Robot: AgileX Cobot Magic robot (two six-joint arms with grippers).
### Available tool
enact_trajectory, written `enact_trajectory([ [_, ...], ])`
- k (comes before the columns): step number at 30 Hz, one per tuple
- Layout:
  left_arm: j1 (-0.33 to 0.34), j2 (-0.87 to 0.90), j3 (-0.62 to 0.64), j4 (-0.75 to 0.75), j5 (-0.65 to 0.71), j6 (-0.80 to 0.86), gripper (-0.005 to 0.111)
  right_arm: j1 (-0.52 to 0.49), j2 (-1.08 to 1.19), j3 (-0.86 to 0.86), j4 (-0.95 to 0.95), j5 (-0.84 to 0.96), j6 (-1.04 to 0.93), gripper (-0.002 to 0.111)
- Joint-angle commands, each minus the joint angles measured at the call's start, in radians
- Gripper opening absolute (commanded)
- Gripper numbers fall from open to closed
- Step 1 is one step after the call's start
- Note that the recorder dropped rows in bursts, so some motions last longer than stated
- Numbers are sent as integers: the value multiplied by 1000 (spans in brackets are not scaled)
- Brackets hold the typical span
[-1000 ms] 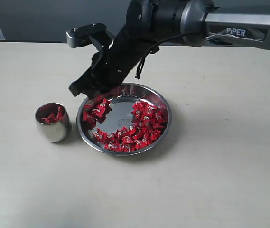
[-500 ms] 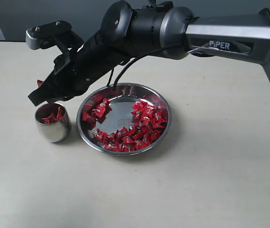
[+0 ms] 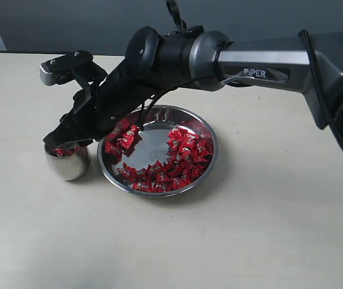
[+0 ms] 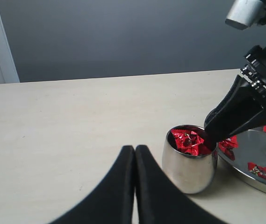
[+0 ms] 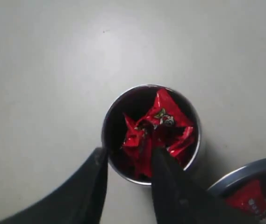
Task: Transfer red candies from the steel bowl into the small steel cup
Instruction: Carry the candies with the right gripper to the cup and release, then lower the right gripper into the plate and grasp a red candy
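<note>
Left gripper (image 4: 135, 149), fingers pressed together and empty, is held still in the air, away from the small steel cup (image 3: 69, 164). Red candies (image 5: 163, 119) lie inside the cup. Right gripper (image 5: 129, 158) hangs over its rim, fingers parted. The steel bowl (image 3: 153, 143), with more candies, sits just beside the cup.

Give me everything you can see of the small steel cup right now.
The small steel cup is a shiny, handleless tumbler with a rounded, mirror-like body and a thin rim. It stands upright on the pale table, close beside the steel bowl. A pile of red candies lies inside. The right gripper hangs open just over its mouth; whether it touches the rim cannot be told.
</note>
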Motion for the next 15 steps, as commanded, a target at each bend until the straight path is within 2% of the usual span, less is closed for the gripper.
enact_trajectory([
  [1, -2, -5, 2, 1, 0, -2, 0, -9, -8, 1, -59, -6, -1, 34],
  [8, -2, -5, 2, 1, 0, -2, 0, -82, -18, 1, -397, 11, 356, 34],
  [15, -2, -5, 2, 1, 0, -2, 0, -132, 21, 1, -414, 18, 384, 34],
])
